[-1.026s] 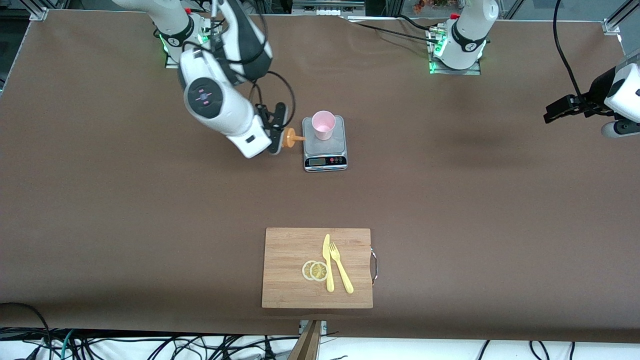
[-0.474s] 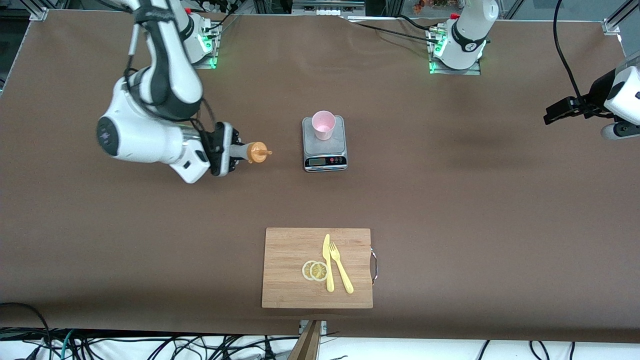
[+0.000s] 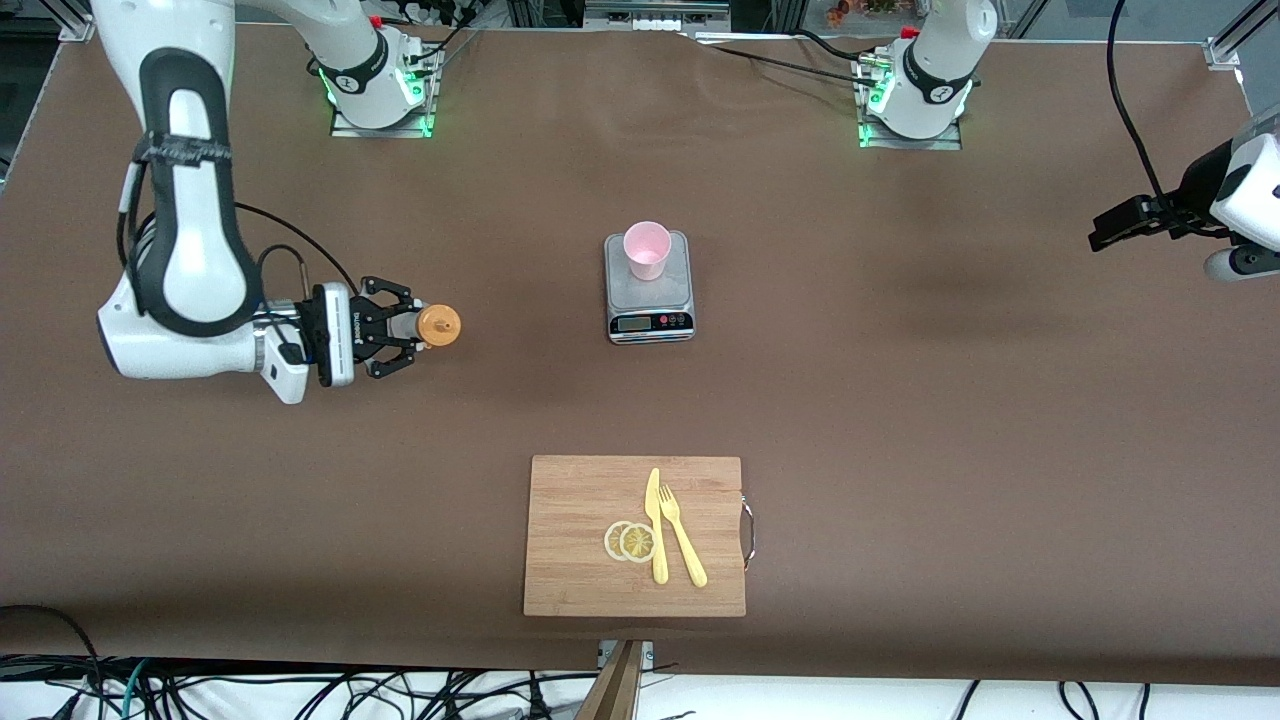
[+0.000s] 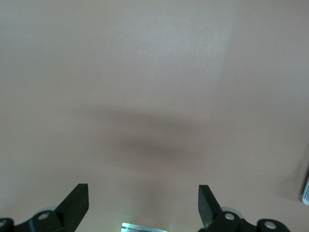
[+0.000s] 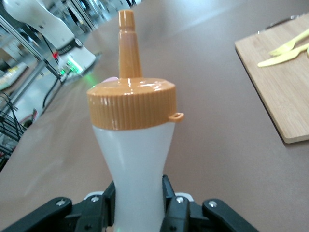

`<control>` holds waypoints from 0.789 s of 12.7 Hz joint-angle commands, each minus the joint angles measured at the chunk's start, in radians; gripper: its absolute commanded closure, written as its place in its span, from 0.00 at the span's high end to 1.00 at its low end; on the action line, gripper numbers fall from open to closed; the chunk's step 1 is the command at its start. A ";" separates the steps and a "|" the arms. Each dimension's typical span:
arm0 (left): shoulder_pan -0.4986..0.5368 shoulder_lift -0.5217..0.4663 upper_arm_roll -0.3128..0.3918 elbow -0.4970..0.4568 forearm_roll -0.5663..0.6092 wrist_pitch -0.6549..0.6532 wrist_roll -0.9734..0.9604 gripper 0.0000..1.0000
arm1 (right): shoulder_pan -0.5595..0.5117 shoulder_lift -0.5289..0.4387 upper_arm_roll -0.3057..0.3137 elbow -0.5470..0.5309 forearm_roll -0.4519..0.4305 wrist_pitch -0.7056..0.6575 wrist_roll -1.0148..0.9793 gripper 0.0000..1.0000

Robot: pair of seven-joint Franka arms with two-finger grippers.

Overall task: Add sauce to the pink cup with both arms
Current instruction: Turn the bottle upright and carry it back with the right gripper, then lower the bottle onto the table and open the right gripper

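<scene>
The pink cup (image 3: 647, 250) stands upright on a small kitchen scale (image 3: 650, 300) near the middle of the table. My right gripper (image 3: 408, 327) is shut on the sauce (image 3: 438, 325), a whitish squeeze bottle with an orange nozzle cap, over bare table toward the right arm's end, well apart from the scale. In the right wrist view the sauce (image 5: 137, 154) fills the middle, and the right gripper (image 5: 137, 203) pinches its narrow waist. My left gripper (image 3: 1098, 228) waits open over the table's edge at the left arm's end. The left wrist view shows this gripper (image 4: 142, 205) holding nothing.
A wooden cutting board (image 3: 570, 500) lies near the front camera. It carries two lemon slices (image 3: 630, 541), a yellow knife (image 3: 655, 525) and a yellow fork (image 3: 682, 535). The board's corner (image 5: 280, 87) also shows in the right wrist view.
My right arm has swung away from the scale toward its own end of the table, carrying the sauce with it. The cup and the left arm have not moved.
</scene>
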 commanded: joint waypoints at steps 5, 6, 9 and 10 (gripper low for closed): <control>0.005 -0.003 -0.005 0.000 0.026 0.011 0.003 1.00 | -0.185 0.191 0.014 0.057 0.181 -0.294 -0.273 0.00; 0.003 -0.003 -0.005 0.000 0.026 0.011 0.003 1.00 | -0.214 0.220 0.016 0.080 0.184 -0.327 -0.300 0.00; 0.005 -0.003 -0.007 0.000 0.026 0.011 0.003 1.00 | -0.269 0.286 0.017 0.107 0.183 -0.415 -0.421 0.00; 0.003 -0.003 -0.007 0.000 0.026 0.011 0.003 1.00 | -0.285 0.303 0.017 0.116 0.183 -0.436 -0.457 0.00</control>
